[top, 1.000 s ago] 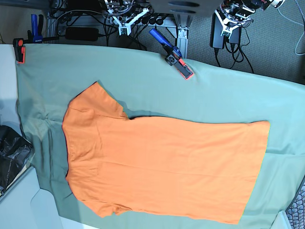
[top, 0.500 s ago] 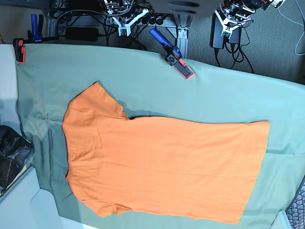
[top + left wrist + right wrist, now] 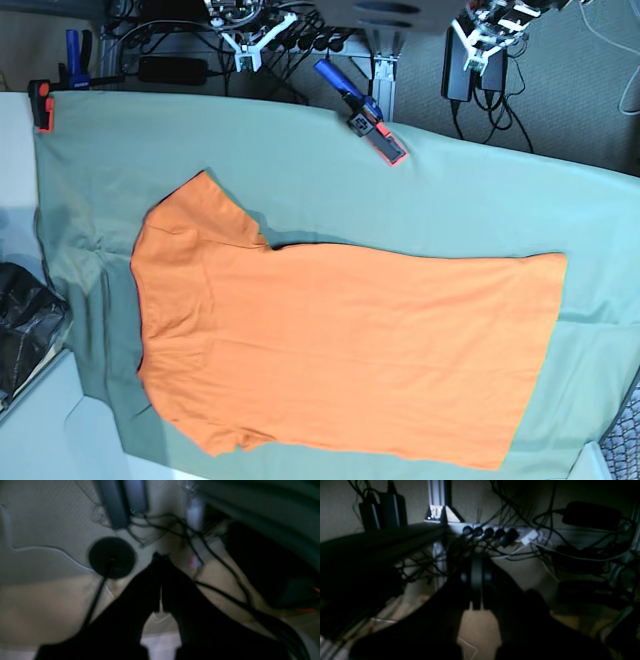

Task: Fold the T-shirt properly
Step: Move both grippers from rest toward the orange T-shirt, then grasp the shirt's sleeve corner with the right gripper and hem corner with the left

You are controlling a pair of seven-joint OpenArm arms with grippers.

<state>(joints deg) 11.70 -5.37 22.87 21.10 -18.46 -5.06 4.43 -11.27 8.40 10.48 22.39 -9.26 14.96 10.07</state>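
Note:
The orange T-shirt [image 3: 340,350] lies flat and spread out on the sage-green cloth [image 3: 480,210], collar end to the left and hem to the right. One short sleeve points toward the far edge. Both arms are pulled back beyond the table's far edge, well away from the shirt. My left gripper [image 3: 487,50] is at the top right; in the left wrist view [image 3: 160,557] its dark fingers meet at the tips over the floor. My right gripper [image 3: 245,42] is at the top left; in the right wrist view [image 3: 476,580] its fingers stand together, holding nothing.
A blue-and-red clamp [image 3: 360,112] pins the cloth at the far edge. A red clamp [image 3: 42,103] and a blue clamp [image 3: 72,55] sit at the far left corner. A black bag [image 3: 25,330] lies at the left edge. Cables and a power strip [image 3: 500,533] hang behind the table.
Both grippers have shifted slightly at the far edge, the right one a little to the left. The T-shirt has not moved.

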